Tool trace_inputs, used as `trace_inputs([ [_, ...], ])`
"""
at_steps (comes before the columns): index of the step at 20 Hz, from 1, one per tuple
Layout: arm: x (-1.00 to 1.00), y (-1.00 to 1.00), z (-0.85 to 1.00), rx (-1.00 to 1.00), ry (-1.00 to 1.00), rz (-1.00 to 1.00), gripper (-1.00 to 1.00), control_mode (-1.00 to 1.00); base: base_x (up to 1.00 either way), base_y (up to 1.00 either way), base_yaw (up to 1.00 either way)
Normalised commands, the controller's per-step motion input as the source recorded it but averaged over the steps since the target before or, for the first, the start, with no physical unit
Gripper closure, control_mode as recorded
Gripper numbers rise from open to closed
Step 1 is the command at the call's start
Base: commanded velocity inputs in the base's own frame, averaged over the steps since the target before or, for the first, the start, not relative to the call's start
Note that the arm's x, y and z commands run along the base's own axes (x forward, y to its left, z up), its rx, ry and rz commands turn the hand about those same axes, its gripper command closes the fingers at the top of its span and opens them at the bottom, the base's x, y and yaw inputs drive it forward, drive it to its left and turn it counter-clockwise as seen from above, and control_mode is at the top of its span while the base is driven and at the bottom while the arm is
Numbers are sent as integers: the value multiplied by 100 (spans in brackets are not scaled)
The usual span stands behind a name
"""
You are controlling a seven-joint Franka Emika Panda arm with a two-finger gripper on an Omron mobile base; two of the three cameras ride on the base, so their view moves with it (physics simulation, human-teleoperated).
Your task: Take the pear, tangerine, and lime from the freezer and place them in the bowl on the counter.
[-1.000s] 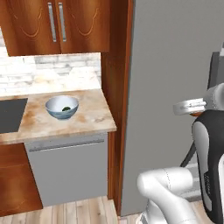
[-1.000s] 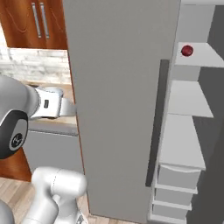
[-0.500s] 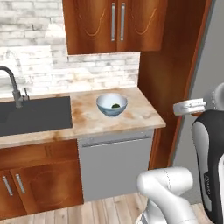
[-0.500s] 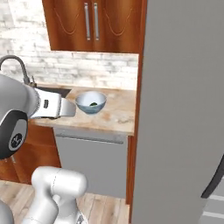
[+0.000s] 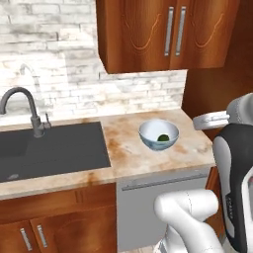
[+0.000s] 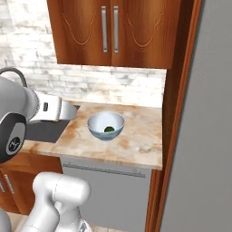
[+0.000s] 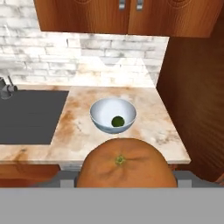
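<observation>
The tangerine (image 7: 122,168), round and orange with a small green stem dimple, sits large at the bottom of the hand view, with my gripper (image 7: 123,180) shut on it; the fingers show at both sides of the fruit. Ahead and below it, the pale blue-white bowl (image 7: 98,110) (image 5: 148,130) (image 6: 95,121) stands on the beige marbled counter (image 7: 146,131) (image 5: 129,159) (image 6: 136,138). Inside the bowl lies the lime (image 7: 117,121) (image 5: 162,139) (image 6: 109,129). The freezer (image 6: 206,136) shows as a flat grey surface at the right of the right base view. The pear is out of view.
A dark sink (image 5: 49,150) (image 7: 26,114) with a curved faucet (image 5: 30,109) lies left of the bowl. Brown wall cabinets (image 5: 163,29) (image 6: 113,31) hang above the counter, and a tall brown panel (image 7: 192,96) bounds it on the right. A grey appliance front (image 6: 108,195) sits below.
The whole picture has shifted: the camera moved left along the kitchen. The freezer's shelves left the right base view, while the counter, bowl and sink came to the middle.
</observation>
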Motion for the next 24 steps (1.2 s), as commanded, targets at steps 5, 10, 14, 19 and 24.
trace_inputs([
  [5, 0, 0, 0, 0, 0, 0, 100, 100, 42, -1, 0],
  [10, 0, 0, 0, 0, 0, 0, 100, 100, 41, -1, 0],
  [14, 0, 0, 0, 0, 0, 0, 100, 100, 44, 0, 0],
  [19, 0, 0, -22, 0, 0, 0, 100, -100, 19, 0, 0],
  [24, -11, 0, -93, 0, 0, 0, 100, -100, 0, 0, 0],
])
